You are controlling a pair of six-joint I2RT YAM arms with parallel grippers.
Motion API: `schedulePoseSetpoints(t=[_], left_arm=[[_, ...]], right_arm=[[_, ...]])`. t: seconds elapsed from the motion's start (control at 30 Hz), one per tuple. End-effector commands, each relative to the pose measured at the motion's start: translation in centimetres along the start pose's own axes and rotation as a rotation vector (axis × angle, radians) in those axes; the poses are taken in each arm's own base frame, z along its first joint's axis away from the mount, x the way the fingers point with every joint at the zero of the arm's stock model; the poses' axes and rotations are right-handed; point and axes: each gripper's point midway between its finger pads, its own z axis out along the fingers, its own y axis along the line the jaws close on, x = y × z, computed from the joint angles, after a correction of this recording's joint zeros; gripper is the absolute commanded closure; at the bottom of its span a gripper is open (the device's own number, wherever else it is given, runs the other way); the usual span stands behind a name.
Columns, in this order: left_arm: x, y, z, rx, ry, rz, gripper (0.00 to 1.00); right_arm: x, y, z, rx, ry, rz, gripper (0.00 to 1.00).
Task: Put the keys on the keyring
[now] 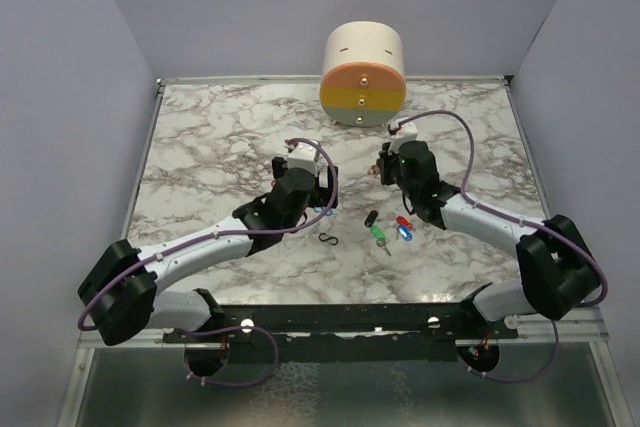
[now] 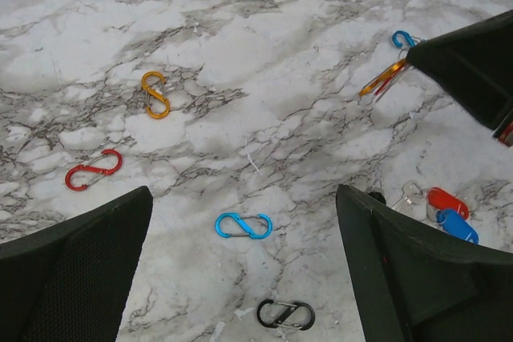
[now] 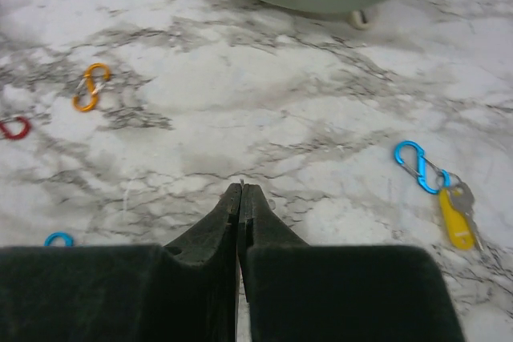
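The left gripper [image 2: 244, 198] stands wide apart, and a blue clip [image 2: 243, 225] lies on the table at the lower centre of its view. The right gripper [image 3: 240, 191] is pressed together on a small orange item. The keys [image 1: 380, 235] lie grouped just below the centre of the top view.

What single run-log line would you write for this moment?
left gripper: open, empty | right gripper: shut | yellow key: on blue clip | red key, blue key: side by side

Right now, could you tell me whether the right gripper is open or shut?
Shut: the right gripper shows its fingers pressed together in its wrist view.
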Motion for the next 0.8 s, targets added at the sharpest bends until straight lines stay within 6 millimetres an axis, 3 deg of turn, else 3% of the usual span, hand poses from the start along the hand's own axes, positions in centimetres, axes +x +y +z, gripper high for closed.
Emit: schedulePoseSetpoints(t=[0.0,0.37,0.47,0.53,0.6,0.7,0.77], left_arm=[[1.8,-0.1,0.3,0.017,0.02,-0.026,0.01],[3.8,-0.5,0.6,0.05,0.045,-0.065,0.01],[3.8,-0.5,0.6,0.05,0.045,-0.065,0.01],[3.7,-0.5,0.5,0.051,0.043,-0.066,0.01],[3.7,-0.4,0.5,0.05,0.044,-0.065,0.01],[3.7,-0.4,0.3,0.049,0.043,-0.064,0.01],[3.6,-0.3,0.2,0.049,0.042,-0.062,0.01]], right_arm=[[0.0,-5.0,0.5,0.191,0.008,0.117,0.99],[2.4,-13.1,1.8,0.339,0.048,0.278,0.99],[2.8,-14.3,2.1,0.36,0.056,0.295,0.99],[2.8,-14.7,2.1,0.377,0.054,0.3,0.89],[2.6,-14.9,2.0,0.39,0.05,0.307,0.6],[2.5,-14.4,1.6,0.364,0.058,0.301,0.5],[2.8,-13.5,1.1,0.311,0.077,0.285,0.49]])
